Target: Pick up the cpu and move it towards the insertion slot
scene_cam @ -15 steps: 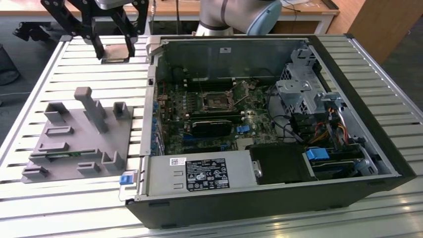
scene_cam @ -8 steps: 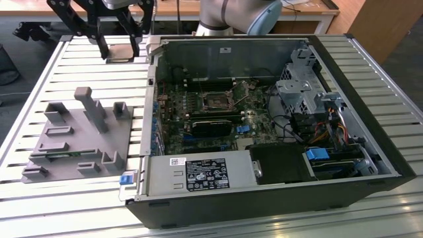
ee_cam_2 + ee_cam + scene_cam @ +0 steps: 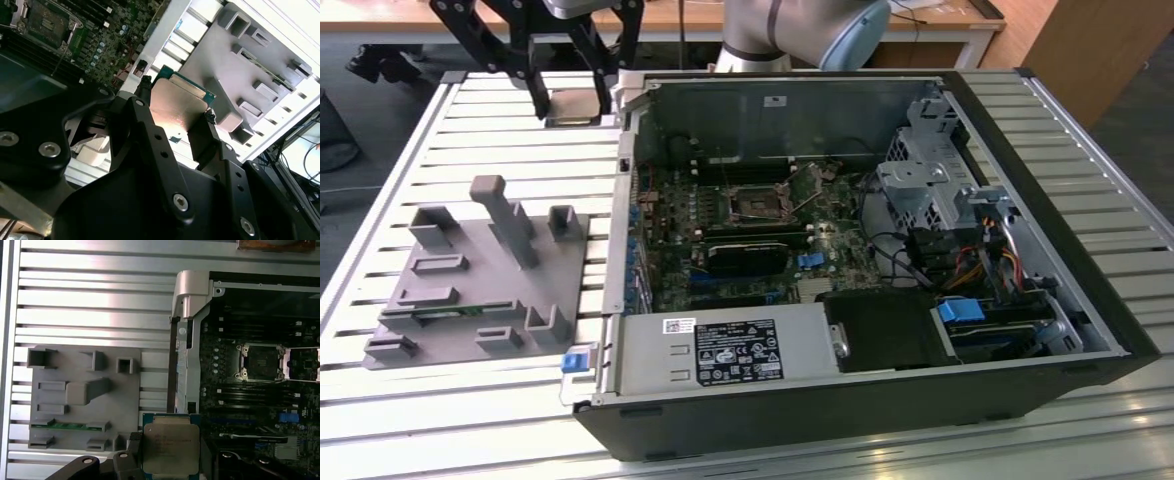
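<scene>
My gripper (image 3: pixel 574 104) hangs at the back of the exterior view's left, above the slatted table just outside the open computer case, and it is shut on the cpu (image 3: pixel 578 106). In both wrist views the black fingers (image 3: pixel 142 107) clamp the flat silvery cpu (image 3: pixel 176 102) (image 3: pixel 169 446) by two opposite edges; its green rim shows. The insertion slot (image 3: pixel 754 203) (image 3: pixel 261 361) (image 3: pixel 47 22), a dark square socket with a shiny frame, lies open on the motherboard inside the case, to the exterior view's right of the gripper.
A grey plastic fixture (image 3: pixel 480 290) (image 3: pixel 82 390) with upright posts sits on the slatted metal table (image 3: pixel 414 420). The case's side wall (image 3: pixel 630 150) stands between gripper and motherboard. A black card (image 3: pixel 747 258), blue connectors, cables and a drive cage crowd the case.
</scene>
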{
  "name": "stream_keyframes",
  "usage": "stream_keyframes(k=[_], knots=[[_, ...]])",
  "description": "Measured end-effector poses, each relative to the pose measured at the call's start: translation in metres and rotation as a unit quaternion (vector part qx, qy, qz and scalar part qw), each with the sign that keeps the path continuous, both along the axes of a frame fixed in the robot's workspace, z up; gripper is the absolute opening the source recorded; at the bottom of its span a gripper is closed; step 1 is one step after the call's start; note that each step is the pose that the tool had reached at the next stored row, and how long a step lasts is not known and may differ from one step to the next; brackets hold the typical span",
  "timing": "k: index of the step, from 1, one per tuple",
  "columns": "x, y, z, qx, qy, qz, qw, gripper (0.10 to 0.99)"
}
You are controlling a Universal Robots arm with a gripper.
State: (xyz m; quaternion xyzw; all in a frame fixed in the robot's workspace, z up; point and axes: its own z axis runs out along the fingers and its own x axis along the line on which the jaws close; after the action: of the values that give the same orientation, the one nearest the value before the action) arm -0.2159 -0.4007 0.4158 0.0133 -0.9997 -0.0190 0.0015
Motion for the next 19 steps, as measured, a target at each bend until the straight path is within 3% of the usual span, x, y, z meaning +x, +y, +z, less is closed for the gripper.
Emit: stream_keyframes(k=[19], knots=[[0.0217,0.0,0.0,0.0,0.0,0.0,1.0,0.541]])
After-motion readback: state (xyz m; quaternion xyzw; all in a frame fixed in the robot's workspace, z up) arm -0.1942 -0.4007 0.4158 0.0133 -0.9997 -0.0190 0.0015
